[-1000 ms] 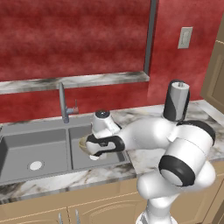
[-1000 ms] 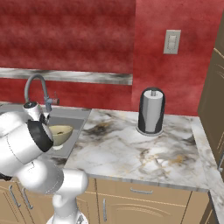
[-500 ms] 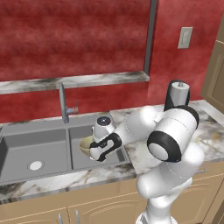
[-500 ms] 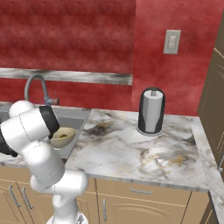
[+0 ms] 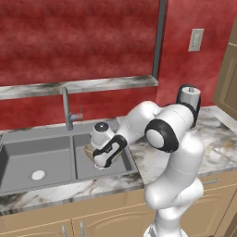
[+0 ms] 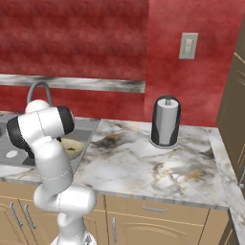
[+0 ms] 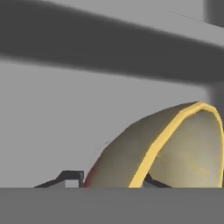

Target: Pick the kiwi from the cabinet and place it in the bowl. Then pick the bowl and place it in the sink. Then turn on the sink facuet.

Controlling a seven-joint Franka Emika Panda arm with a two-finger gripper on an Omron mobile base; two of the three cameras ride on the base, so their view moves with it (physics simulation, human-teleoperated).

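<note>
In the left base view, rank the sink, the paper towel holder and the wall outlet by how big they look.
1. The sink: by far the largest.
2. The paper towel holder, partly hidden behind the arm.
3. The wall outlet: smallest, though it sits farther back on the wall, so its true size is unsure.

The marbled white counter (image 6: 143, 167) frames the grey double-basin sink (image 5: 41, 157). A dark paper towel holder (image 6: 165, 122) stands upright on it near the red wall. The bowl (image 6: 71, 147) sits in the sink's right basin.
</note>
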